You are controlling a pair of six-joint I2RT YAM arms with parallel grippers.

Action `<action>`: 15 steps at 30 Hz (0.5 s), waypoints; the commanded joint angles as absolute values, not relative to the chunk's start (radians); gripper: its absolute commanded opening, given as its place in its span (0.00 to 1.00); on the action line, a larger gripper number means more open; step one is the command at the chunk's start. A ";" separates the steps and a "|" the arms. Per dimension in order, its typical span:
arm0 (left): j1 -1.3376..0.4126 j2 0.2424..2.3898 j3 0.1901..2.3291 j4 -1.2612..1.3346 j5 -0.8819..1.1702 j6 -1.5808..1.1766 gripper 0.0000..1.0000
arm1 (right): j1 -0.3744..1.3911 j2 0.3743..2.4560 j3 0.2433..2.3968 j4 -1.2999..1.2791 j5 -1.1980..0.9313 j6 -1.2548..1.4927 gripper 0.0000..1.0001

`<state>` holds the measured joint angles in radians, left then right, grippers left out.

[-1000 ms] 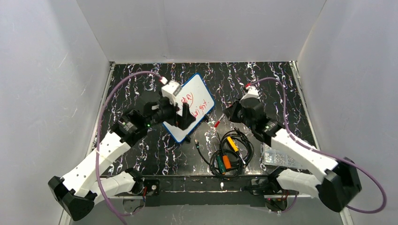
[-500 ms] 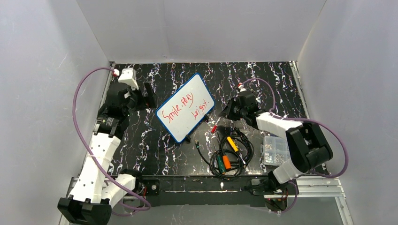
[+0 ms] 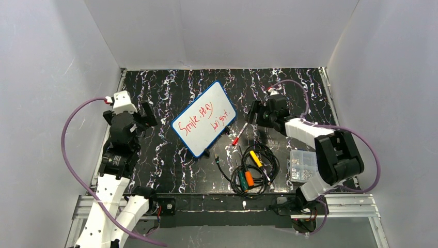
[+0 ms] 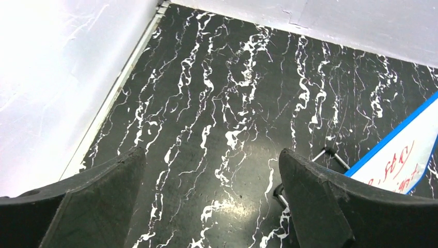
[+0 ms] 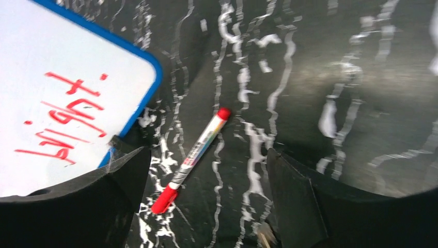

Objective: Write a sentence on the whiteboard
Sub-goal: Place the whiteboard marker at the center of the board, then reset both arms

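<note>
Right end effector (image 5: 206,157) gapes wide above the marker (image 5: 194,154); touches nothing.

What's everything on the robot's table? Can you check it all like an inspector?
Surface: black table with white streaks; no spills seen.
Job's things: whiteboard sits mid-table, with a red sentence in two lines.
Clutter: red marker lying loose beside the board; tangle of leads with green, orange and yellow screwdrivers; clear box of small parts.
Grippers: left gripper fingers open, holding nothing; right gripper fingers open above the marker.
Cables: a purple cable loops off the left arm, another off the right.
Surroundings: plain white walls on three sides.
</note>
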<state>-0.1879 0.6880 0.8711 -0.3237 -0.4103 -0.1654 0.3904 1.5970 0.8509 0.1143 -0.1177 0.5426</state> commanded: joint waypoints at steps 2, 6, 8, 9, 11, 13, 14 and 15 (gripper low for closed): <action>-0.185 0.678 0.872 -0.313 -0.509 -0.198 0.99 | 0.342 1.403 0.875 0.003 0.102 0.364 0.91; -0.185 0.680 0.868 -0.308 -0.478 -0.192 0.99 | 0.330 1.195 0.795 -0.010 0.231 0.209 0.93; -0.185 0.677 0.863 -0.302 -0.452 -0.188 0.99 | 0.323 1.094 0.757 0.004 0.253 0.146 0.93; -0.185 0.671 0.860 -0.298 -0.439 -0.187 0.99 | 0.320 1.047 0.740 0.021 0.256 0.118 0.93; -0.185 0.654 0.844 -0.276 -0.407 -0.182 0.99 | 0.313 0.963 0.717 0.030 0.249 0.077 0.93; -0.185 0.631 0.827 -0.256 -0.374 -0.176 0.99 | 0.308 0.903 0.691 0.051 0.232 0.079 0.94; -0.184 0.620 0.821 -0.244 -0.355 -0.172 0.99 | 0.304 0.878 0.673 0.068 0.209 0.081 0.94; -0.185 0.613 0.814 -0.234 -0.345 -0.168 0.99 | 0.301 0.860 0.664 0.080 0.190 0.082 0.94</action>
<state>-0.1879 0.6559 0.8379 -0.2958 -0.4038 -0.1818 0.3138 0.9199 0.7124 0.0174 0.2039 0.1532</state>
